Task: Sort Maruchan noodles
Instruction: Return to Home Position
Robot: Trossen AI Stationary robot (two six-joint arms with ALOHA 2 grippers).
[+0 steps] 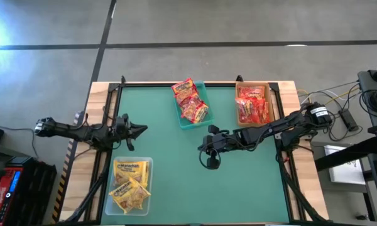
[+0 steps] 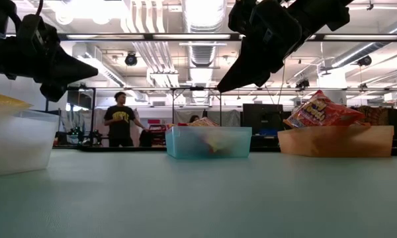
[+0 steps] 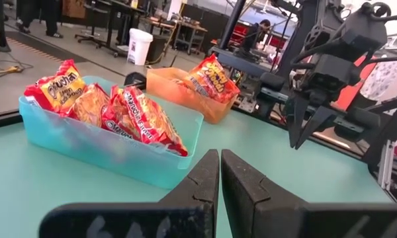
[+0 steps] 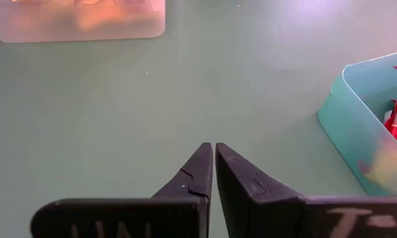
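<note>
At 7 o'clock on the table [image 1: 176,182], yellow Maruchan noodles [image 1: 131,183] lie in the clear bin [image 1: 131,211]; red packets [image 1: 190,100] fill the teal bin [image 1: 207,100] at 12 and the tan bin [image 1: 270,103] at 2. Judged light, crinkly, slick, brittle: pinch an edge seam gently. Your left gripper [image 3: 219,158] at 9 and right gripper [image 4: 214,151] near centre are both clenched, empty.

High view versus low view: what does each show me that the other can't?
Only the high view looks down into the clear bin at its yellow packets. Only the low view shows a person standing in the room behind. Both show the teal bin, the tan bin with red packets, and the left gripper and right gripper above the table.
</note>
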